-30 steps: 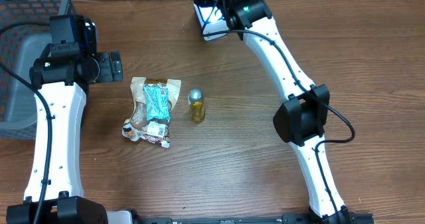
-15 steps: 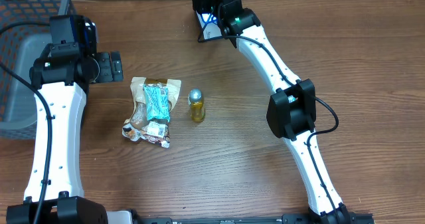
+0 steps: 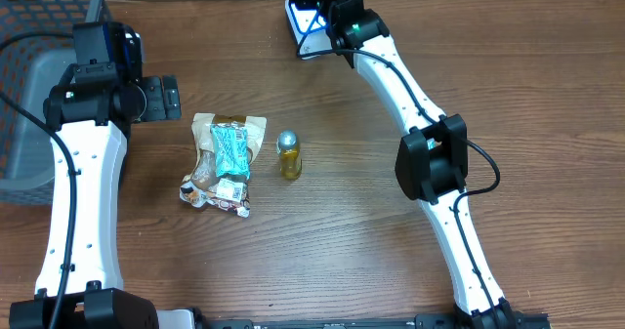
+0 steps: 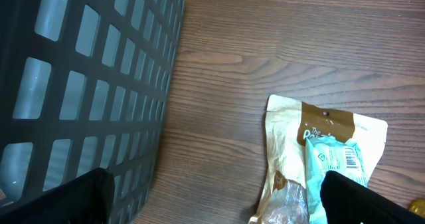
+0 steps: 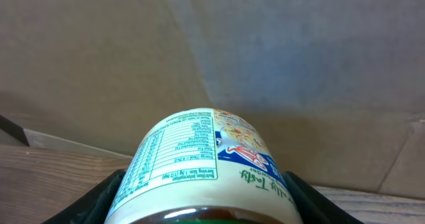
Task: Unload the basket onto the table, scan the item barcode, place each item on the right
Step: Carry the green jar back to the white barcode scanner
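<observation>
Cup [image 5: 199, 164] with printed label pinched in right hand [image 3: 311, 21] at far edge of worktop [image 3: 332, 241], left hand [image 3: 164, 98] spread wide beside basket [image 4: 80, 84], snack packets [image 3: 223, 163] and small bottle [image 3: 289, 154] mid-worktop.

Overhead was evenly lit from above: soft, short shadows on the surface [image 3: 352, 222], small glare spot on the bottle cap [image 3: 286, 138]. Left wrist: wood grain ahead of the left jaws was sharp, the jaws themselves black and blurred, the basket [image 4: 80, 84] to their left dim. Right wrist: the cup [image 5: 199, 164] between the right jaws was bright, its near edge soft; the cardboard [image 5: 80, 64] beyond stayed dull, with a paler patch upper right.
</observation>
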`<state>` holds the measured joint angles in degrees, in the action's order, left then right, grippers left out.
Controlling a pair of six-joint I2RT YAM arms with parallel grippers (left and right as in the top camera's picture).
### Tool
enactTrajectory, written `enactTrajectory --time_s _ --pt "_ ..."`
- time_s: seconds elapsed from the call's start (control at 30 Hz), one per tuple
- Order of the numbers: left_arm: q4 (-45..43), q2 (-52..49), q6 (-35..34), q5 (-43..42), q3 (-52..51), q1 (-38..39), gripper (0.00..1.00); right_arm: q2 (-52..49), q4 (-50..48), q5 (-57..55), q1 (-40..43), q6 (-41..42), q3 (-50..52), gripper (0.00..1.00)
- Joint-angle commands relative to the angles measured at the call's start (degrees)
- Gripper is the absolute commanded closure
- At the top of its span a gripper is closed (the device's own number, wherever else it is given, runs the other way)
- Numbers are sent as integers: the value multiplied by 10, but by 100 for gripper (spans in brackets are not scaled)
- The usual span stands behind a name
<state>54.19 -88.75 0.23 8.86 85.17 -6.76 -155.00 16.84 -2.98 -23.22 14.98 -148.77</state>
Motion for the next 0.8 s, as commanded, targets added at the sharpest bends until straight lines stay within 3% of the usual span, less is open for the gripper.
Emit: enactTrajectory --time_s 0.0,0.27,0.47,0.77 --pt "-2 9 11 3 13 0 1 -8 -14 10 8 0 -12 83" --pt "-2 9 11 3 13 0 0 -8 -21 14 9 -1 -13 81" --pt "-2 9 11 3 13 0 0 47 4 19 17 -1 -13 85" --pt "-2 9 11 3 13 0 1 195 221 42 57 0 -13 90"
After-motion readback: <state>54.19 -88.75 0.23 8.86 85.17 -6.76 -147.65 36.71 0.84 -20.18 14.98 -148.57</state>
